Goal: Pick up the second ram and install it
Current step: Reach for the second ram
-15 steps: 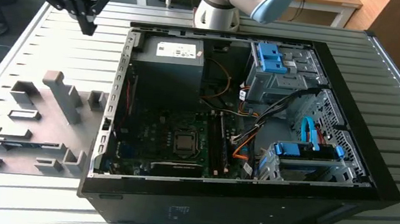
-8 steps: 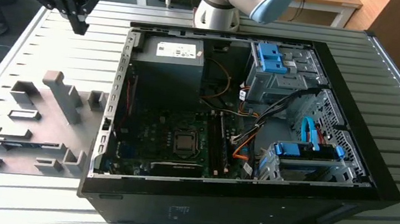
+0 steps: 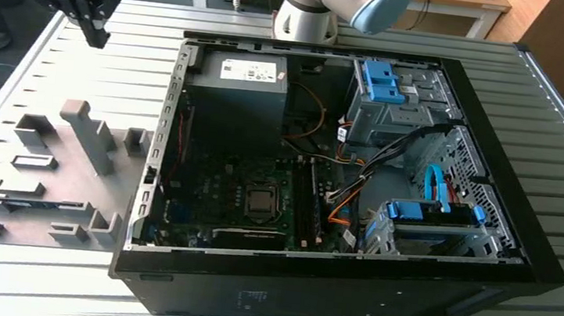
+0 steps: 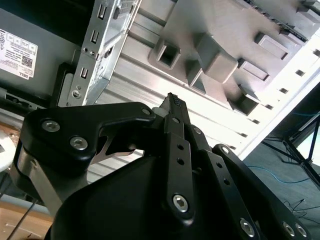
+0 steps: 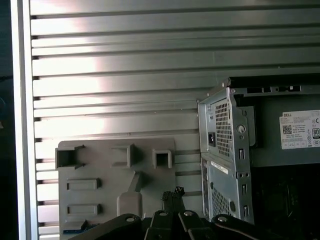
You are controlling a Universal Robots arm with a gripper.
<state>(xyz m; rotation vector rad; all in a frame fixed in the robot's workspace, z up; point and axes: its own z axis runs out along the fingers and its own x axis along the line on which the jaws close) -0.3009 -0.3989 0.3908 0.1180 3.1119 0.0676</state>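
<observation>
You are working over a ribbed silver metal table (image 3: 540, 99) that carries an open black desktop computer case (image 3: 538, 264) and, on the exterior view's left of it, a flat grey plastic fixture plate (image 3: 49, 181) with raised blocks. The black two-fingered gripper (image 3: 95, 40) hangs high over the far part of the table, beyond the plate's far end. In both wrist views its fingers (image 4: 173, 102) look pressed together with nothing pinched between them. The step in hand is, by my reading, the reach for the pick. Do it well by spreading the fingers before you descend, turning the wrist so they straddle the stick's thin faces rather than its ends, and coming straight down clear of the tall blocks. The second ram (image 3: 28, 201) appears to be the thin dark strip standing on its long edge in a slot at the plate's near end. That puts it well apart from the fingertips, with the raised blocks standing between the two.
</observation>
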